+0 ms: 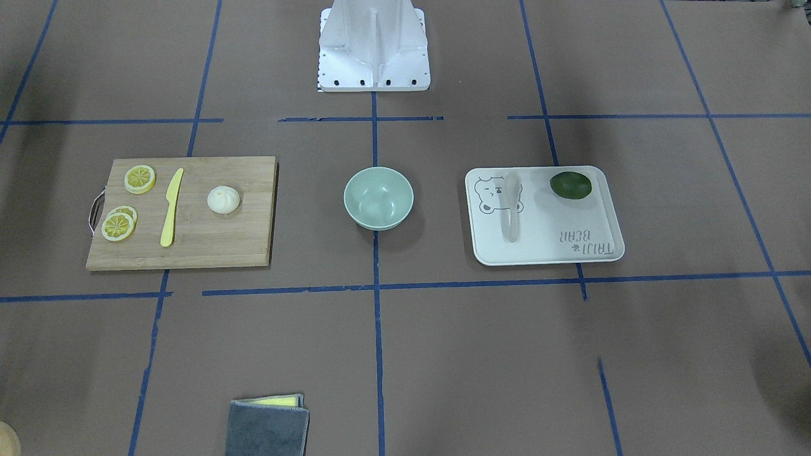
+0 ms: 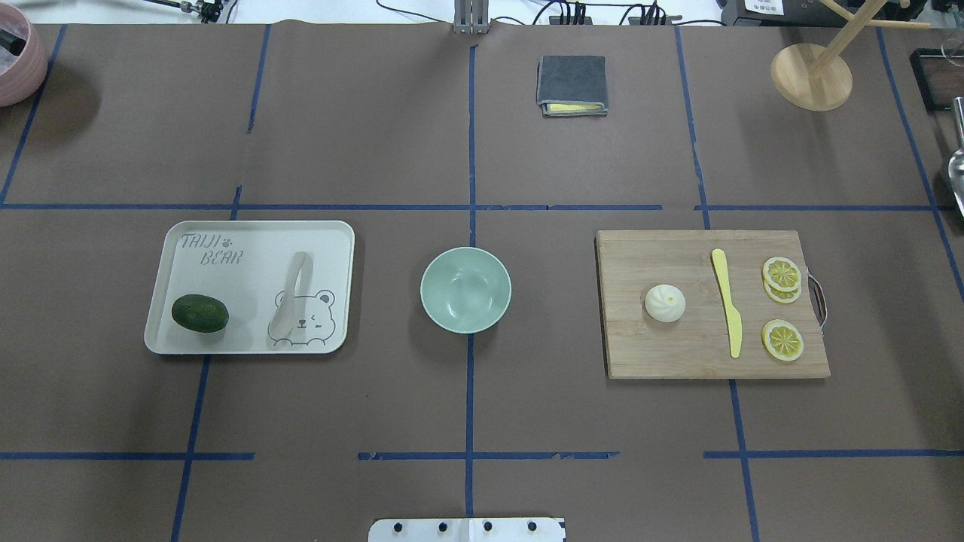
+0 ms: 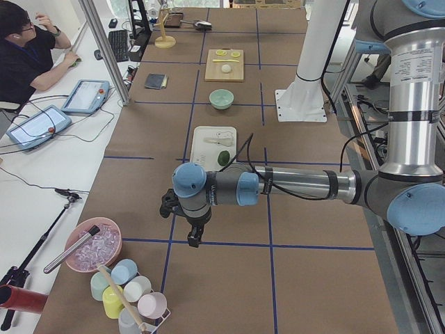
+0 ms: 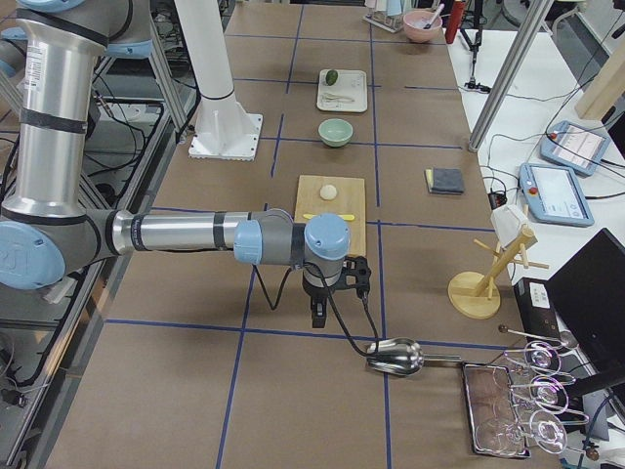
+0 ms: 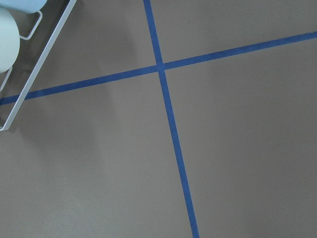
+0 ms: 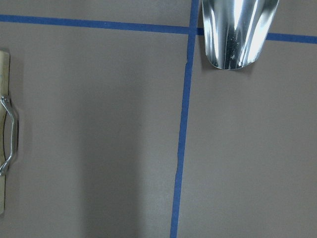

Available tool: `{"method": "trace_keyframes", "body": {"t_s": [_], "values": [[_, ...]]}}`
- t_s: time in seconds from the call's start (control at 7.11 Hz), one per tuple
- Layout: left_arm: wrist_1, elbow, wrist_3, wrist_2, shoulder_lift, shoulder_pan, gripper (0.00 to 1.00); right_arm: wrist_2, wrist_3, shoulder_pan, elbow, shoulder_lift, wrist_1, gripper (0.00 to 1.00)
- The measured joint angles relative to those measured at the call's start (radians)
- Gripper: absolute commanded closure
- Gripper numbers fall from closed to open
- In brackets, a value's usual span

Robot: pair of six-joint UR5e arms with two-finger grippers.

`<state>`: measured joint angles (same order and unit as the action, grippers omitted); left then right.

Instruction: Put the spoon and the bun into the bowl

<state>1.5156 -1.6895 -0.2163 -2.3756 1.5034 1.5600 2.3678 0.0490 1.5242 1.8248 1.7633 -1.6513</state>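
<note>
The bench point(image 2: 376, 135) carries a board point(image 2: 663, 346) at 3 o'clock from the bowl point(image 2: 465, 290) and a tray point(image 2: 241, 286) at 9 o'clock. The spoon point(image 2: 293, 293) lies faint against the tray, and the bun point(image 2: 665, 303) sits on the board. The left claw point(image 3: 194, 243) and right claw point(image 4: 317, 318) are spread.

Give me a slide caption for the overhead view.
Empty mint bowl between a tray holding the spoon and a cutting board holding the bun.

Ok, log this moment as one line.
spoon: on tray | bun: on cutting board | bowl: empty | left tool: away from tray, open | right tool: away from board, open
</note>
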Motion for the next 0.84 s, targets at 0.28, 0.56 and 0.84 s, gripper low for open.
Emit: {"method": "trace_keyframes", "body": {"t_s": [0.28,0.56,0.84], "values": [[0.002,-0.002,-0.003,-0.003,-0.001,0.001,0.00,0.001,0.001,0.000,-0.001,0.002,0.001,0.00],[0.003,-0.021,-0.005,-0.004,0.001,-0.001,0.00,-0.024,0.005,-0.001,0.005,0.001,-0.002,0.00],[0.006,-0.059,-0.006,-0.003,0.008,-0.007,0.00,-0.054,0.012,-0.003,0.029,-0.002,-0.001,0.00]]}}
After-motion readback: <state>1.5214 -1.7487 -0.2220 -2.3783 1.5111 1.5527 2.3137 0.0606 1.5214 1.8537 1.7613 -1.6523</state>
